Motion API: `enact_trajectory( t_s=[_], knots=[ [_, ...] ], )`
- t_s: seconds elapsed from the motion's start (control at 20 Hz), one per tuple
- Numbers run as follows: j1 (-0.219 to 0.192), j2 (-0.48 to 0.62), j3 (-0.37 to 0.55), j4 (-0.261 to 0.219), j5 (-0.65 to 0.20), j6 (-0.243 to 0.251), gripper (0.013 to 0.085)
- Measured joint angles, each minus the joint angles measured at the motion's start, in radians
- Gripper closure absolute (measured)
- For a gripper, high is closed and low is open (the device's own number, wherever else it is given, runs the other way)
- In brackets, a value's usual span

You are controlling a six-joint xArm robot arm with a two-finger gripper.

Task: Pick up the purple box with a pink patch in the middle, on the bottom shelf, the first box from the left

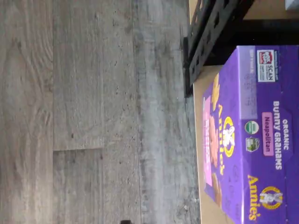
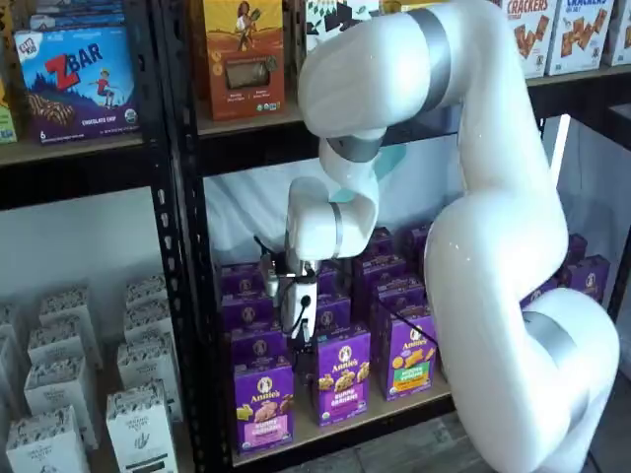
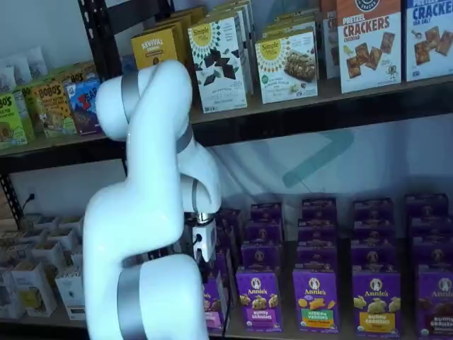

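Approach phase, nothing held: the small upright purple carton with the pink patch [image 2: 263, 403] stands at the front of the tan board bottom shelf [image 2: 335, 430], at the left end of the front row beside a black perforated upright, untouched. The wrist view shows the same carton close up, pink patch and rabbit logo on its face, with grey wood-look floor [image 1: 93, 112] beyond the shelf edge. The white arm's claw [image 2: 299, 337] hangs above and a little behind the carton, pointing down among the rows of purple cartons. Its black fingers are hard to make out against the boxes; I judge them spread wide, clamped on nothing. The next move, I reckon: descend and straddle that front carton squarely, clear of its all-purple neighbour [image 2: 344, 373].
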Motion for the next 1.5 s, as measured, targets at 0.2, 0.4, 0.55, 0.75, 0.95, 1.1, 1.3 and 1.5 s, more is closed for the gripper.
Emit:
enact_trajectory(
  t_s=[0.2, 0.4, 0.55, 0.75, 0.95, 1.1, 1.3, 1.5],
  knots=[
    [0.007, 0.026, -0.029, 0.007, 0.004, 0.001, 0.013],
    [0.015, 0.057, -0.064, 0.008, 0.005, 0.009, 0.013],
    [0.018, 0.08, -0.089, 0.004, 0.006, 0.016, 0.013],
    [0.021, 0.11, -0.123, 0.003, 0.011, 0.02, 0.013],
    [0.022, 0.141, -0.154, -0.012, 0.015, 0.035, 0.013],
    [0.023, 0.165, -0.177, -0.018, 0.015, 0.041, 0.013],
    [0.023, 0.194, -0.207, -0.024, 0.016, 0.047, 0.013],
    [0.026, 0.23, -0.25, -0.04, 0.032, 0.064, 0.013]
  ],
)
